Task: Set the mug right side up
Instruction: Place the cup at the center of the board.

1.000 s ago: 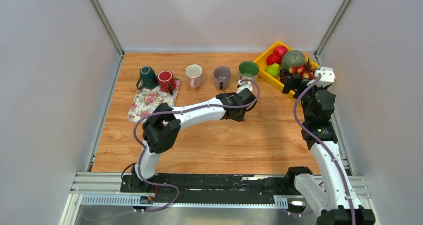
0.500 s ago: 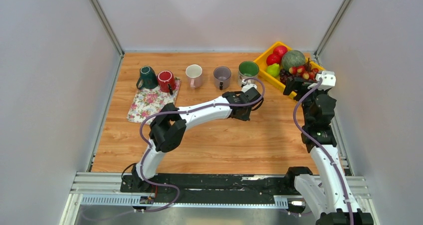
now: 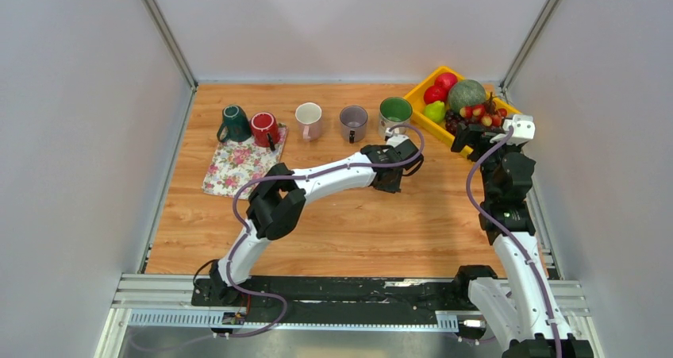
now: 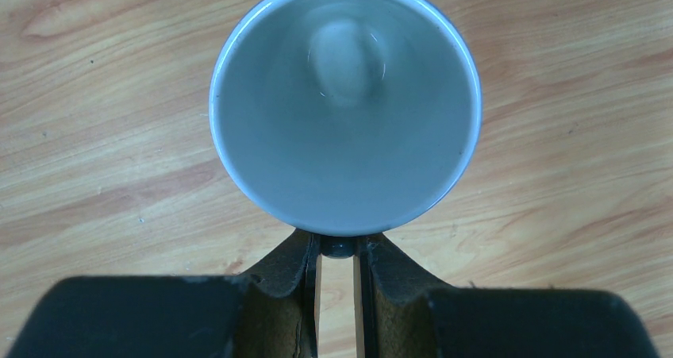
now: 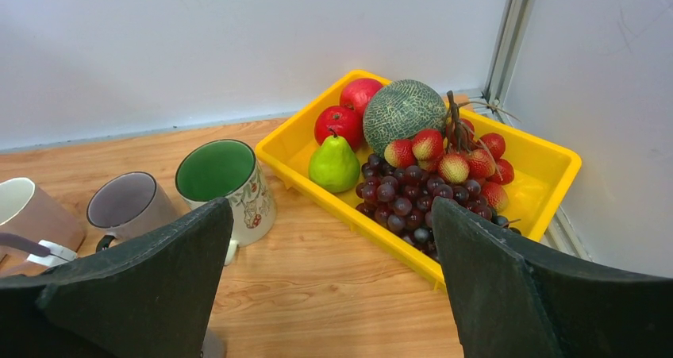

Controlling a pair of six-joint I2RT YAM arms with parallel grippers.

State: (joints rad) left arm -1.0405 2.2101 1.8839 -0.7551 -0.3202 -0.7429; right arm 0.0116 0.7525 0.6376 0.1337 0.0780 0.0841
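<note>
Item: mug (image 3: 395, 108), green inside, white rim, flower print on its side. It stands mouth up at the far edge of the desk (image 3: 341, 223), just beside the yellow tray (image 5: 298, 136). We log the left pincer (image 4: 337, 245) clamped on another mug's handle and the right pincer (image 5: 329, 207) spread wide, holding nothing. Since a second ago the left arm (image 3: 325, 175) has swung rightward; the mug has not moved.

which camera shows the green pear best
Right wrist view: the pear sits large and clear in the yellow tray. Top external shows it only as a small green spot among the fruit. The left wrist view misses it entirely.
</note>
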